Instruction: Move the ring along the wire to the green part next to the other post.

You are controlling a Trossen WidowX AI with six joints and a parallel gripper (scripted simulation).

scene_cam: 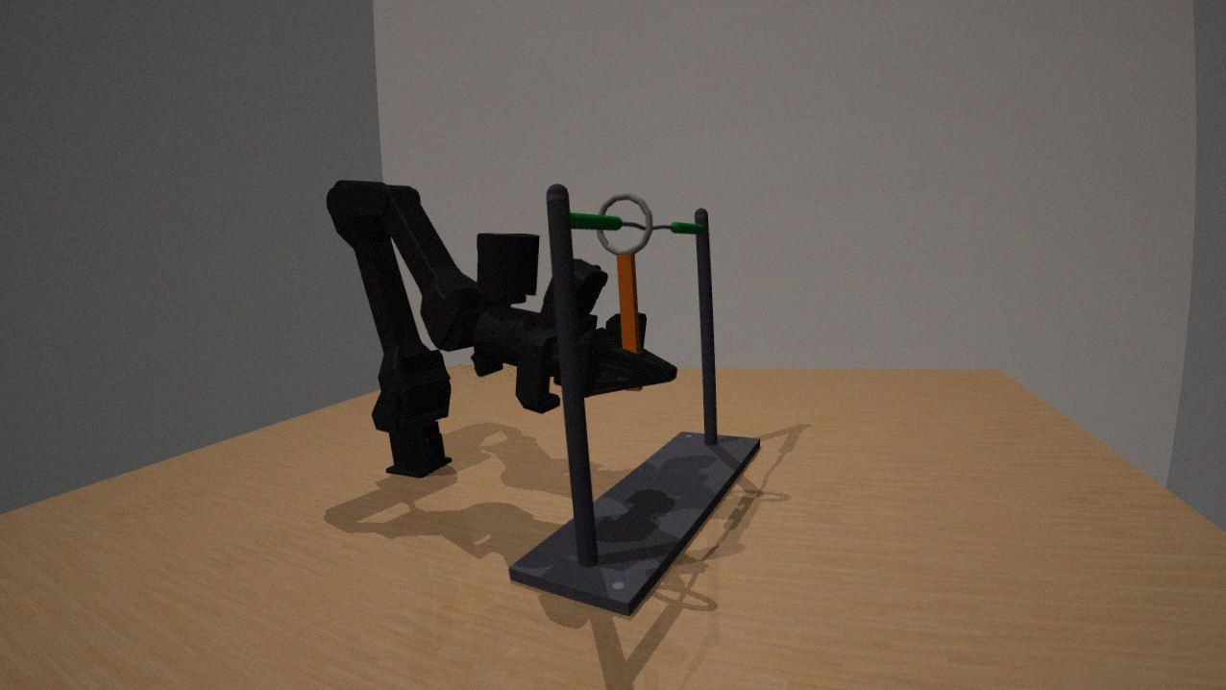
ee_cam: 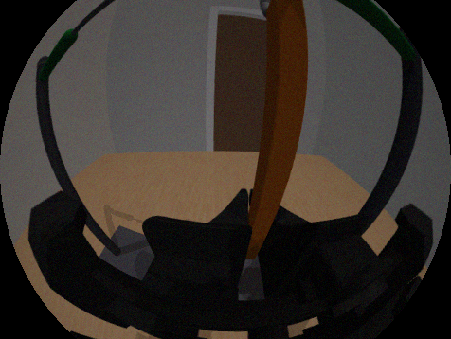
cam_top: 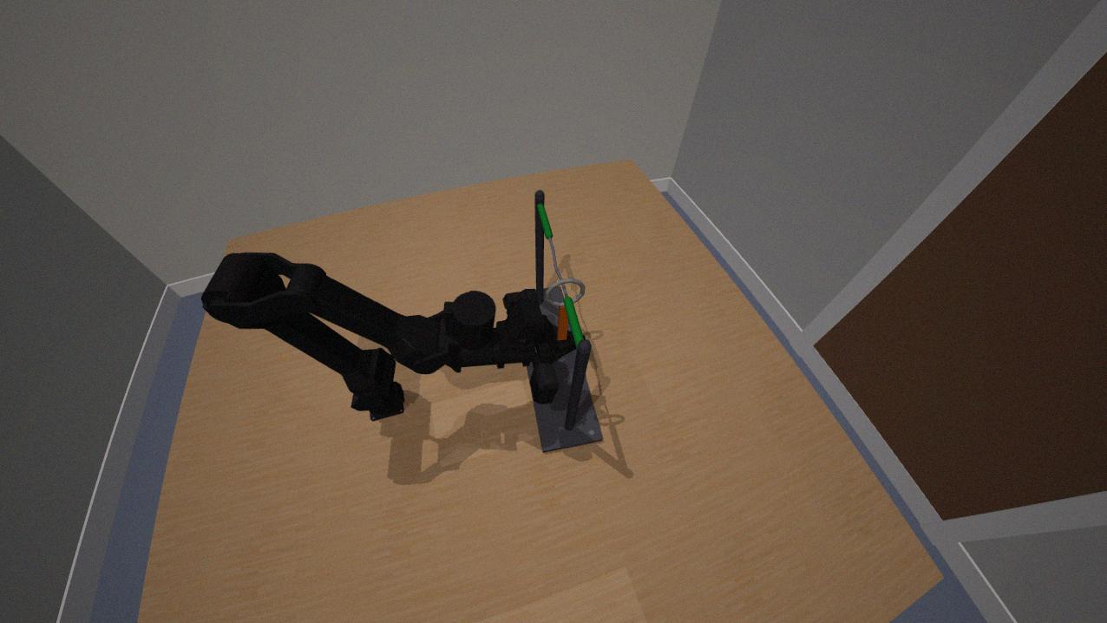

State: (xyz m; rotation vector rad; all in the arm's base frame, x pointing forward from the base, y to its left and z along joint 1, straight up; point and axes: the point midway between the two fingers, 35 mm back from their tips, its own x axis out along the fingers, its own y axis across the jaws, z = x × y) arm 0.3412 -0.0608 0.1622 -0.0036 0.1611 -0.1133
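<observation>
My gripper [cam_top: 560, 342] [scene_cam: 633, 367] [ee_cam: 247, 193] is shut on the lower part of the upright orange handle [cam_top: 562, 321] [scene_cam: 627, 296] [ee_cam: 286, 71]. The grey ring [cam_top: 583, 291] [scene_cam: 625, 197] stands upright on top of it. The ring is around the wire at the inner end of the near green part [cam_top: 573, 321] [scene_cam: 596, 222] [ee_cam: 384, 24], where the thin grey wire [cam_top: 554, 259] [scene_cam: 661, 227] [ee_cam: 92, 16] begins. The wire passes near the ring's middle; I see no clear contact. The other green part [cam_top: 546, 220] [scene_cam: 686, 228] [ee_cam: 59, 52] is at the far post.
The near post [cam_top: 578, 387] [scene_cam: 570, 360] [ee_cam: 412, 95] and far post [cam_top: 539, 255] [scene_cam: 706, 343] [ee_cam: 43, 109] rise from a dark base plate [cam_top: 573, 442] [scene_cam: 557, 566] on the wooden table [cam_top: 735, 464] [scene_cam: 943, 514]. The gripper is between the posts, below the wire.
</observation>
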